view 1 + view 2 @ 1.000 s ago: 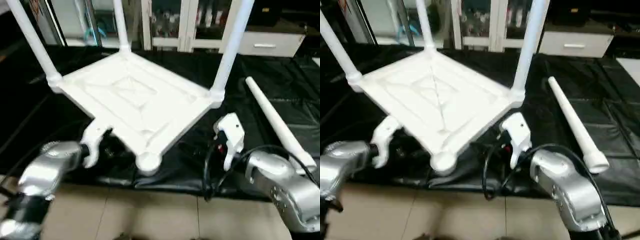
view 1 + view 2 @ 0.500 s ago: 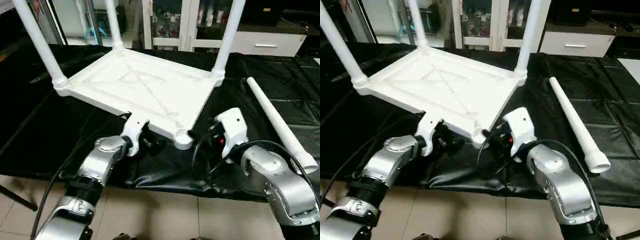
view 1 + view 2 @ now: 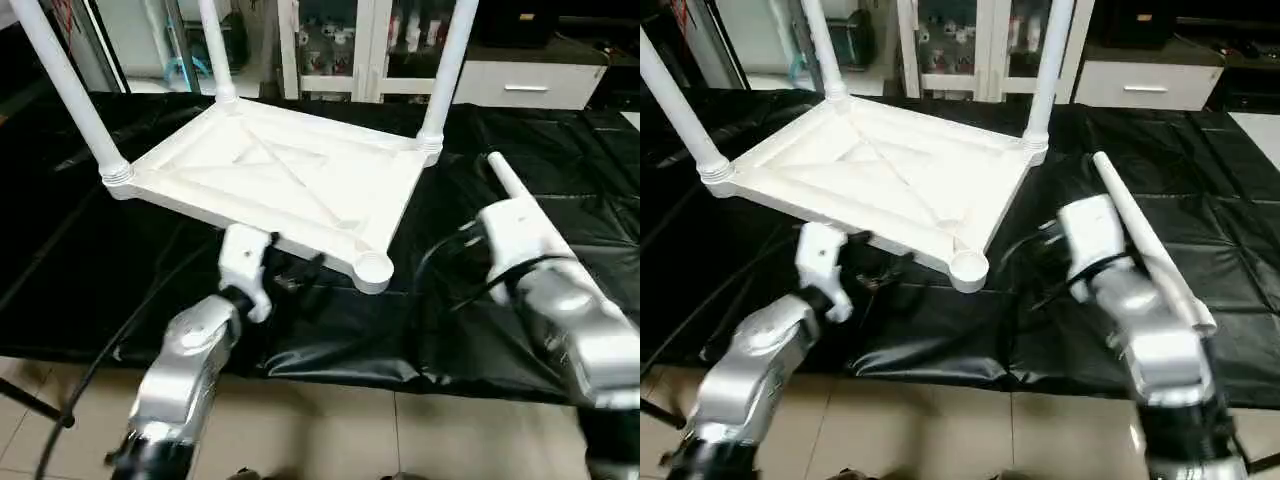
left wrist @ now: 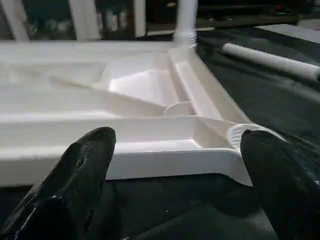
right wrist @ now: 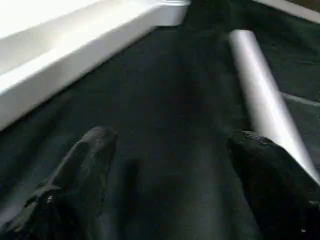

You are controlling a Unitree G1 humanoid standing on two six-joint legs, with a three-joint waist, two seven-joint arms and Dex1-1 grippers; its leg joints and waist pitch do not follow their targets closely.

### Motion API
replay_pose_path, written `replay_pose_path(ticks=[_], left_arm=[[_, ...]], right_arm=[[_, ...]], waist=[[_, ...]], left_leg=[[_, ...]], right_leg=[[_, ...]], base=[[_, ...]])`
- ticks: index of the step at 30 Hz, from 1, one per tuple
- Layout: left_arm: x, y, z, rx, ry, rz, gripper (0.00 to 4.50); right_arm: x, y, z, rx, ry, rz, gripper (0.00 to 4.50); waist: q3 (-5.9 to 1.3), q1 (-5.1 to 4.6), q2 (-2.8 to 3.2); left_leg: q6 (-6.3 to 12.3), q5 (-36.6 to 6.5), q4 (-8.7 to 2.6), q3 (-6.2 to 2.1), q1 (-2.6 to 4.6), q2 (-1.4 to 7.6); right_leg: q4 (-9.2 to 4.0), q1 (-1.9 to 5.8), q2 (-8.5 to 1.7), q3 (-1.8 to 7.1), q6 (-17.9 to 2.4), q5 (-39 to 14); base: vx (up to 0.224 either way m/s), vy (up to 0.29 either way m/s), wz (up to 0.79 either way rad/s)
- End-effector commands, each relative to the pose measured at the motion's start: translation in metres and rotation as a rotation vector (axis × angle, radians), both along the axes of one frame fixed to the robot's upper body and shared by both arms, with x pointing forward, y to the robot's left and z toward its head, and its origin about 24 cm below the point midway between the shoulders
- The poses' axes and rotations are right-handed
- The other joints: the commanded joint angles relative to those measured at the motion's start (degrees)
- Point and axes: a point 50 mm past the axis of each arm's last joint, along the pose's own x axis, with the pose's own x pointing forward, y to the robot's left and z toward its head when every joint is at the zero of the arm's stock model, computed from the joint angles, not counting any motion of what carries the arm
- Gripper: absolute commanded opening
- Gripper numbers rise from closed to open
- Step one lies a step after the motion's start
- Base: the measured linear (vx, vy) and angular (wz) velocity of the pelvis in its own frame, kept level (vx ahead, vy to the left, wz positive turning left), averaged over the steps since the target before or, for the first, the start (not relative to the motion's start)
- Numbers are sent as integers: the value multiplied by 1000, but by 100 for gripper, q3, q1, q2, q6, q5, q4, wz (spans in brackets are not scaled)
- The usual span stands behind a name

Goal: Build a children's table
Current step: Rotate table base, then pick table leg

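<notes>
The children's table [image 3: 290, 185] lies upside down on the black cover, its ribbed white underside facing up. Three white legs stand in its sockets: left [image 3: 70, 95], back [image 3: 215, 50] and right [image 3: 445, 65]. The near corner socket [image 3: 372, 267] is empty. A loose white leg [image 3: 1140, 240] lies on the cover to the right of the top. My left gripper [image 4: 177, 142] is open just in front of the top's near edge, close to the empty socket [image 4: 247, 135]. Beside the loose leg [image 5: 260, 85], my right gripper [image 5: 172, 145] is open over the cover, holding nothing.
The black-covered work table [image 3: 90, 260] ends at a front edge above a tiled floor [image 3: 330, 430]. Black cables [image 3: 300, 275] trail near both wrists. Glass-door cabinets [image 3: 340, 40] and a white drawer unit [image 3: 530, 85] stand behind.
My right arm has swung right, away from the empty corner socket and up alongside the loose leg. The left gripper stays at the top's near edge. The camera has barely shifted.
</notes>
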Motion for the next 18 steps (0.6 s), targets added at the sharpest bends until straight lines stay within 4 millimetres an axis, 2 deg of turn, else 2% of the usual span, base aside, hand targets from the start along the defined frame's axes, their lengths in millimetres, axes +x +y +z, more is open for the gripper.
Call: replay_pose_path(ticks=[1, 2, 6, 7, 10, 11, 13, 16, 17, 18], left_arm=[[-5, -6, 6, -11, 0, -59, 450], [-5, -6, 5, -12, 9, -57, 450], [-4, -1, 3, 10, 24, 12, 450], [-3, 0, 3, 14, 23, 31, 450], [-6, -1, 9, 16, 18, -55, 450], [-11, -4, 14, 20, 1, -137, 450], [-12, -4, 15, 26, -7, -169, 450], [-20, -9, 21, 58, -11, -309, 450], [-25, -11, 24, 70, -2, -379, 450], [-25, -11, 24, 70, -2, -379, 450]], right_arm=[[7, -6, 5, 27, 9, 1, 428], [9, -7, 6, 25, 11, 3, 440], [16, -16, 5, 8, 40, 2, 440], [18, -21, 4, 15, 51, -6, 440], [25, -43, 4, 17, 85, -43, 440], [27, -53, 5, 6, 110, -48, 440], [27, -56, 5, 6, 126, -44, 440], [29, -69, 6, 0, 171, -58, 440], [29, -75, 6, 10, 202, -67, 440], [29, -75, 6, 10, 202, -67, 440]], waist=[[-360, -3, -125], [-354, -1, -130], [-385, 7, -121], [-400, 0, -121], [-418, 20, -120], [-425, 25, -118], [-418, 42, -124], [-413, 61, -129], [-410, 73, -53], [-407, 59, -73]], left_leg=[[-27, -1301, -408, -72, 65, 71], [-14, -1234, -399, -57, 50, 62], [62, -943, -363, -43, 38, 53], [101, -879, -352, -43, 34, 49], [200, -702, -322, -33, 34, 42], [226, -678, -318, -33, 36, 42], [324, -544, -296, -16, 25, 46], [428, -538, -293, -7, 29, 54], [405, -610, -297, -20, 43, 58], [375, -680, -290, -8, 49, 55]], right_leg=[[-437, 208, -145, 134, -712, -1822], [-441, 209, -133, 136, -724, -1708], [-397, 237, -134, 143, -862, -1260], [-381, 252, -137, 134, -960, -1123], [-348, 261, -137, 129, -1126, -899], [-340, 261, -138, 125, -1170, -855], [-312, 271, -131, 127, -1320, -598], [-310, 272, -146, 122, -1410, -650], [-306, 262, -149, 111, -1448, -758], [-315, 252, -141, 108, -1464, -811]], base=[[0, 0, 0], [0, 0, 0], [0, 0, 0], [0, 0, 0], [0, 0, 0], [0, 0, 0], [0, 0, 0], [0, 0, 0], [0, 0, 0], [0, 0, 0]])
